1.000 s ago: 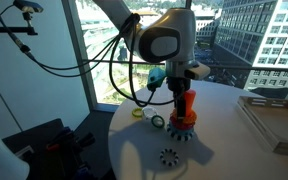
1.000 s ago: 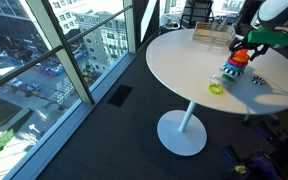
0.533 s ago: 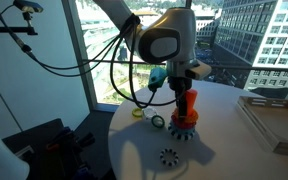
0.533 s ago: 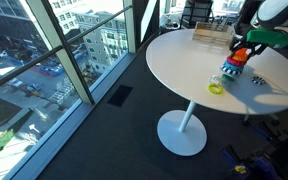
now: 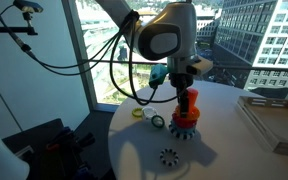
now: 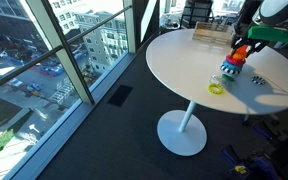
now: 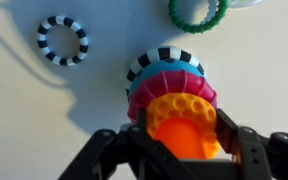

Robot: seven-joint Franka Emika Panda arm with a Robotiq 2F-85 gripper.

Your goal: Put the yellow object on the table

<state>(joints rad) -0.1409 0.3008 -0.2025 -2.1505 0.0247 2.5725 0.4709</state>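
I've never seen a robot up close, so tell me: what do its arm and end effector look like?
The arm is made of rounded, glossy white shells with a dark grey disc on one joint. Black cables loop alongside it. The end effector is black, with two blocky fingers.

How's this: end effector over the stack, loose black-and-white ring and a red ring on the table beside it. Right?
No: the wrist view shows a green ring, not red. The end effector over the stack, black-and-white ring on the table beside it: correct.

Orange-yellow collar (image 7: pixel 180 103), black-and-white striped ring (image 7: pixel 62 40)
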